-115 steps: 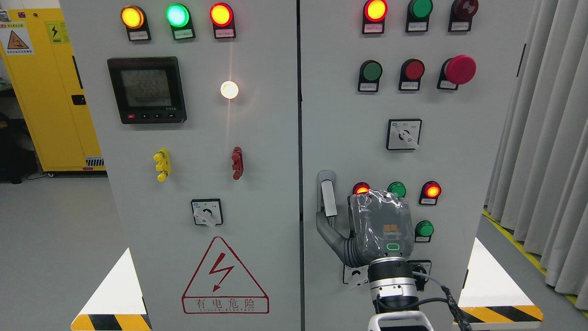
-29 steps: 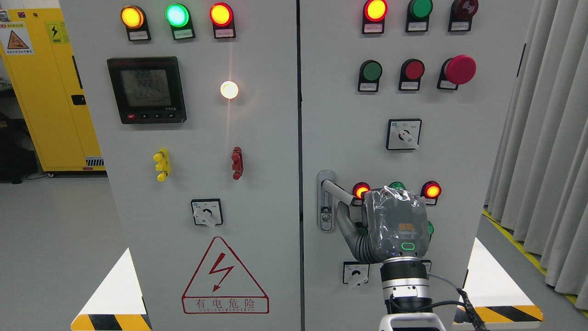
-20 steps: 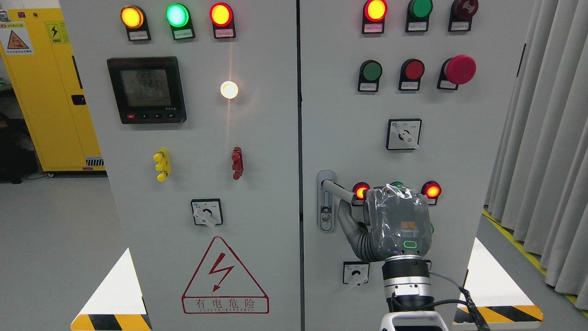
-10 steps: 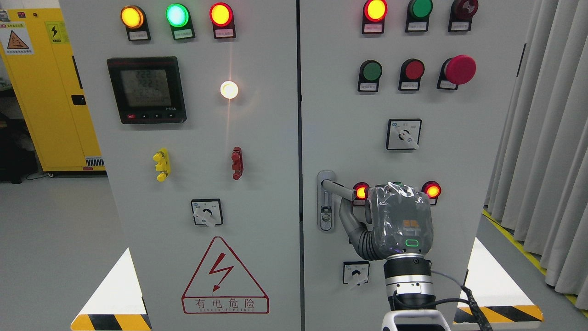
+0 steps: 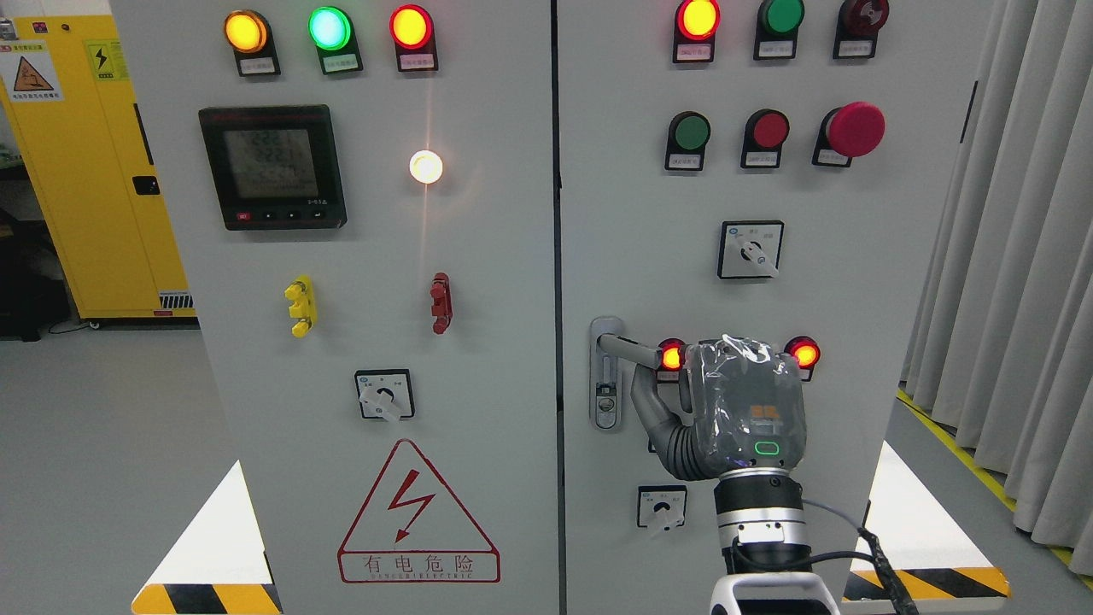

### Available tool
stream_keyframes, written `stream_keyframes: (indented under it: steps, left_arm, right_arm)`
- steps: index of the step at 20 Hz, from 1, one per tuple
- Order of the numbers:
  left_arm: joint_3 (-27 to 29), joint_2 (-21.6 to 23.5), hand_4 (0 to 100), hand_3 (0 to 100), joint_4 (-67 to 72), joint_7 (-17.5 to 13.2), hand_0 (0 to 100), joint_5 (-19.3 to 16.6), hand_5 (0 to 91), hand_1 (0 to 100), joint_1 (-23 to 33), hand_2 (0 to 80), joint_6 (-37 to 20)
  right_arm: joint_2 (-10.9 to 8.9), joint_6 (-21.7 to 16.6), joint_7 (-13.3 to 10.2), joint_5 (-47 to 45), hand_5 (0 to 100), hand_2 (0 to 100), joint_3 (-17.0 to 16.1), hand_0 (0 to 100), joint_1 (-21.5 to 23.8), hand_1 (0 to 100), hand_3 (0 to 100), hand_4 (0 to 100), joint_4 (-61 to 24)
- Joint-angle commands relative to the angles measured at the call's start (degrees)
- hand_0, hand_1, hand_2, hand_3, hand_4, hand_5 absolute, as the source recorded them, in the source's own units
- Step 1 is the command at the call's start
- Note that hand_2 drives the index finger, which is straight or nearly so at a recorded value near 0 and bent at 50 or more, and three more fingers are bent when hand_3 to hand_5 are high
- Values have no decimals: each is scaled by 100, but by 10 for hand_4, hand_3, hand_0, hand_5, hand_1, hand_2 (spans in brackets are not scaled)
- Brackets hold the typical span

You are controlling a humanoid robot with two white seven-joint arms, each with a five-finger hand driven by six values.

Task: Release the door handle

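The grey door handle [image 5: 630, 348] on the right cabinet door [image 5: 649, 213] sticks out almost level to the right from its lock plate [image 5: 604, 401]. My right hand [image 5: 679, 380], wrapped in clear plastic, comes up from the bottom edge and is just right of the handle's far end. The thumb [image 5: 647, 401] curls up under the lever, touching it. The other fingers are hidden behind the back of the hand. The door looks closed against the left door [image 5: 384, 256]. No left arm shows.
Lit red lamps [image 5: 803, 351] and rotary switches [image 5: 662, 506] surround the hand on the door. A grey curtain [image 5: 1008, 256] hangs at the right, and a yellow cabinet [image 5: 85, 171] stands at the far left. Hazard-striped feet [image 5: 931, 585] flank the cabinet base.
The handle, hanging down 5.8 s ago, now points right, nearly level. Over the last second the hand has drifted slightly right and up, still around the lever.
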Motion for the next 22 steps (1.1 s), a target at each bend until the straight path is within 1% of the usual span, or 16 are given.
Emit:
stream_keyframes:
  steps: [1,2,5,7,9,11,12,13,14,15,16,17,18,20,21,22]
  left_arm:
    - [0,-6,0,0,-88,0,120,0,0,556,0,0,0]
    - [0,-6,0,0,-88,0,120,0,0,556,0,0,0]
    - [0,-6,0,0,-88,0,120,0,0,556,0,0,0]
    - [0,-6,0,0,-88,0,120,0,0,556,0,0,0]
    - [0,2,0,0,-88,0,120,0,0,556,0,0,0]
    - [0,-6,0,0,-88,0,120,0,0,556,0,0,0]
    - [0,-6,0,0,-88,0,120,0,0,556,0,0,0]
    - [0,-6,0,0,-88,0,120,0,0,556,0,0,0]
    - [0,-6,0,0,-88,0,120,0,0,556,0,0,0]
    - [0,-6,0,0,-88,0,120,0,0,556,0,0,0]
    - [0,-6,0,0,-88,0,120,0,0,556,0,0,0]
    - [0,-6,0,0,-88,0,120,0,0,556,0,0,0]
    - [0,-6,0,0,-88,0,120,0,0,556,0,0,0]
    - [0,-6,0,0,-88,0,120,0,0,556,0,0,0]
    - [0,-6,0,0,-88,0,120,0,0,556,0,0,0]
    - [0,-6,0,0,-88,0,120,0,0,556,0,0,0]
  right_arm:
    - [8,6,-30,-1,1000,980,-6,568,98,308,1000,1000,-10]
    - [8,-3,-47,-10,1000,979,-6,567,168,308,1000,1000,-28]
    - [-10,-64,-109,-10,1000,977,-15,566,563,308,1000,1000,-238]
    - [-19,-143,-153,-18,1000,977,-120,566,800,308,1000,1000,-449]
    - [-10,-458,-302,-27,1000,947,-348,567,985,307,1000,1000,-616]
    - [-10,-845,-407,-106,1000,817,-664,564,1100,308,1000,1000,-774]
    - [-1,-960,-443,-167,1000,811,-796,562,1161,309,1000,1000,-818]
    - [-1,-1013,-452,-238,1000,765,-901,546,1231,315,1000,979,-862]
    - [-1,-1066,-452,-360,951,670,-1024,529,1284,324,966,932,-915]
    - [-10,-1127,-461,-509,950,669,-1130,524,1328,327,965,931,-942]
    - [-10,-1233,-478,-659,865,586,-1235,515,1337,333,863,872,-942]
    - [-10,-1338,-539,-756,709,470,-1341,514,1337,339,691,739,-951]
    - [-10,-1470,-635,-792,668,455,-1446,520,1337,340,664,707,-942]
    - [-10,-1733,-759,-792,538,377,-1596,528,1337,340,528,577,-951]
    - [-10,-1856,-768,-801,414,312,-1649,536,1329,341,423,453,-951]
    - [-1,-1953,-768,-809,414,313,-1676,537,1329,341,422,452,-951]
